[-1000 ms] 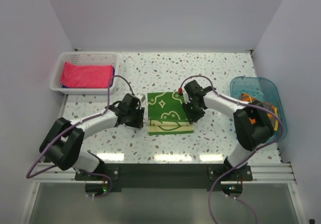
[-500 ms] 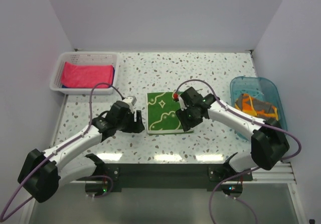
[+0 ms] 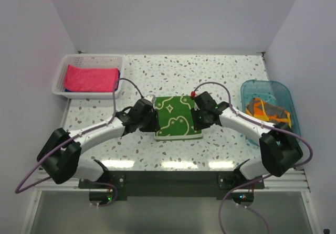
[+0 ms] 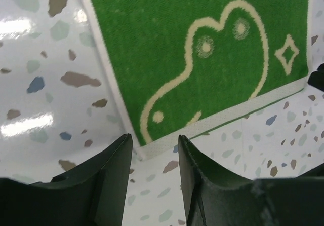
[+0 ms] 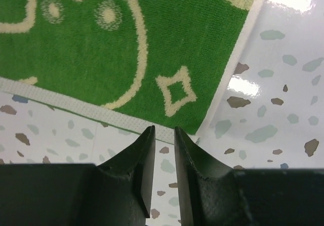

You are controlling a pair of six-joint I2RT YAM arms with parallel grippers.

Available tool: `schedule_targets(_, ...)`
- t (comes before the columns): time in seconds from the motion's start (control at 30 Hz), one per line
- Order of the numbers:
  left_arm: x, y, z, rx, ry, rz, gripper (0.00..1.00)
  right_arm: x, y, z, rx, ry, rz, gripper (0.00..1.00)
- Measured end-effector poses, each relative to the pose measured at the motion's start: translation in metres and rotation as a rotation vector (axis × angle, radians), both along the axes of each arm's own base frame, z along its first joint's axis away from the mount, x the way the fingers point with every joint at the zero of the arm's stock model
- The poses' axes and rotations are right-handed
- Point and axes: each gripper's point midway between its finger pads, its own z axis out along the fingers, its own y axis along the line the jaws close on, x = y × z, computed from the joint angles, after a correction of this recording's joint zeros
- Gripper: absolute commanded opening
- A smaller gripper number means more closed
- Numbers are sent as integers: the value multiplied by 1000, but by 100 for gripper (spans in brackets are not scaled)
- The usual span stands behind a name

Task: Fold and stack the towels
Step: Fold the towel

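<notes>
A folded green towel [image 3: 177, 117] with a yellow frog pattern lies flat at the table's middle. My left gripper [image 3: 153, 120] is low at its left edge. In the left wrist view the towel's near corner [image 4: 144, 150] lies just ahead of the gap of the open left gripper [image 4: 154, 141], with nothing clamped. My right gripper [image 3: 198, 117] is at the towel's right edge. Its jaws [image 5: 164, 130] stand a narrow gap apart, tips at the white hem [image 5: 101, 115], with only table showing between them. A pink towel [image 3: 90, 78] lies in the basket. An orange-and-grey towel [image 3: 266, 109] lies in the tub.
The white slotted basket [image 3: 59, 82] stands at the back left. The clear blue tub [image 3: 283, 95] stands at the right edge. White walls close in the table on three sides. Purple cables loop over both arms.
The left gripper stood just off the towel half a second ago and has since come in against its left edge; the right gripper has stayed at the right edge. The towel stayed in the middle.
</notes>
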Motion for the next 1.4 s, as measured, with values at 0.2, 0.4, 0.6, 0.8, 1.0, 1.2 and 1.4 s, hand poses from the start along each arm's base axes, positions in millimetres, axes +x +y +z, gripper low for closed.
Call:
schedule_targets(0.2, 13, -31, -13, 33, -4, -39, 42, -2, -13, -23, 4, 29, -78, 25)
schedule_targets(0.4, -8, -33, -43, 91, 57, -60, 40, -19, -16, -42, 22, 77, -114, 27)
schedule_targets(0.6, -34, -33, -43, 64, 54, -59, 48, -38, -10, -41, 100, 95, -118, 31)
schedule_targets(0.8, -58, -20, -31, 85, 66, -63, 52, -60, -12, -25, 114, 131, -76, 35)
schedule_targets(1.0, -14, -24, 13, 39, -53, 4, 52, 14, -5, 43, 197, -56, -114, 29)
schedule_targets(1.2, 70, -11, 35, -3, -161, 115, 49, 87, -1, 55, 250, -169, -182, 24)
schedule_targets(1.4, 118, -23, 6, 41, -152, 86, 46, 112, 6, 12, 240, -132, -205, 21)
